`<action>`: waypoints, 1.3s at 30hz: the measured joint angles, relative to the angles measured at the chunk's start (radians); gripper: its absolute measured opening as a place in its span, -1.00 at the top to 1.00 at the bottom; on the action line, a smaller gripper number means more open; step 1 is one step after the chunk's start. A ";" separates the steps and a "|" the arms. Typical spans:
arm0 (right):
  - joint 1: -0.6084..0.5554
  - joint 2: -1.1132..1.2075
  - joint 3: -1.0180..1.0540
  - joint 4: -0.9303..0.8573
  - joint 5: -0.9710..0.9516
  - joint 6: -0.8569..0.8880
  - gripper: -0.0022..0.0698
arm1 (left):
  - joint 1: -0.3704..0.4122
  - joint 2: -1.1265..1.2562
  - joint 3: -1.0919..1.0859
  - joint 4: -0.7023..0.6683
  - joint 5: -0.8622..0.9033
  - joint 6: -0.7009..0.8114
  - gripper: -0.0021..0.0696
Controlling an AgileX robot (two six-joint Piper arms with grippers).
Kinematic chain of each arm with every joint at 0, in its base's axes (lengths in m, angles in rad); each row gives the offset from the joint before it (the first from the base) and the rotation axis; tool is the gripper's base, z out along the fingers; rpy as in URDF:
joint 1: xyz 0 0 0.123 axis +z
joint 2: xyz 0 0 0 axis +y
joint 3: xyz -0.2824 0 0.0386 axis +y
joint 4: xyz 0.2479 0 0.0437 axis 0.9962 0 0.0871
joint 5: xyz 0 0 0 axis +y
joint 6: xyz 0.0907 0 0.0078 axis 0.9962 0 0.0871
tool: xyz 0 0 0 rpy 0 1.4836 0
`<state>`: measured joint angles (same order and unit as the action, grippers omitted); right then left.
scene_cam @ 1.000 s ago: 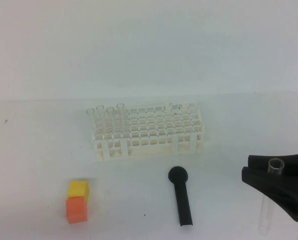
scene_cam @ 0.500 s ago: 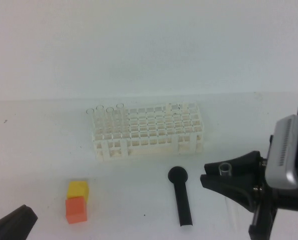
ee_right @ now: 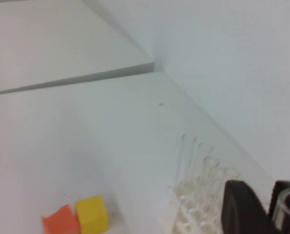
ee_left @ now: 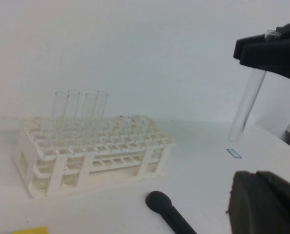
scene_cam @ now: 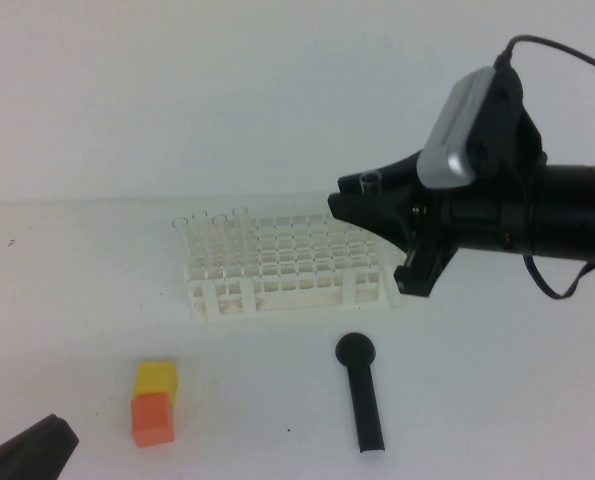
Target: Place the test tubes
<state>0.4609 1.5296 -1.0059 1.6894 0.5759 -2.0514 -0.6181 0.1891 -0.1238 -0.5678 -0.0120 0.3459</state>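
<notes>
A white test tube rack stands mid-table, with several clear tubes upright at its left end. My right gripper hovers over the rack's right end, shut on a clear test tube near its rim. In the left wrist view that tube hangs slightly tilted from the right gripper, well above the table and to the rack's right. The right wrist view shows the tube's rim beside a black finger. My left gripper sits low at the table's front left corner.
A black round-headed stick lies in front of the rack. A yellow block and an orange block sit together at the front left. A small blue mark is on the table to the right.
My right arm has risen from the front right and carried the tube up and left to the rack's right end. The left gripper has come into view at the front left corner.
</notes>
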 joint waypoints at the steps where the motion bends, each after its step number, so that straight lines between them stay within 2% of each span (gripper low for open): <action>1: 0.000 0.012 -0.022 0.002 -0.008 0.000 0.62 | 0.000 0.000 0.000 0.000 0.000 0.000 0.95; 13: 0.000 0.183 -0.209 0.008 -0.072 0.047 0.62 | 0.000 0.000 0.000 0.000 0.000 0.000 0.95; 18: 0.000 0.240 -0.213 0.012 -0.109 0.052 0.62 | 0.000 0.000 0.000 0.000 0.000 0.000 0.95; 24: 0.000 0.241 -0.219 0.012 -0.026 0.017 0.62 | 0.000 0.000 0.000 0.000 0.000 0.000 0.95; 28: 0.002 0.239 -0.219 -0.057 -0.042 0.069 0.62 | 0.000 0.000 0.000 0.000 0.000 0.000 0.95; 33: 0.036 0.238 -0.228 -0.219 -0.369 0.314 0.62 | 0.000 0.000 0.000 0.000 0.000 0.000 0.95; 35: 0.049 0.238 -0.237 -0.344 -0.484 0.479 0.62 | 0.000 0.000 0.000 0.000 0.000 0.000 0.95; 39: 0.078 0.238 -0.242 -0.746 -0.614 0.965 0.62 | 0.000 0.000 0.000 0.000 0.000 0.000 0.95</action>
<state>0.5391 1.7677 -1.2477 0.9435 -0.0378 -1.0867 -0.6181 0.1891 -0.1238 -0.5678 -0.0120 0.3459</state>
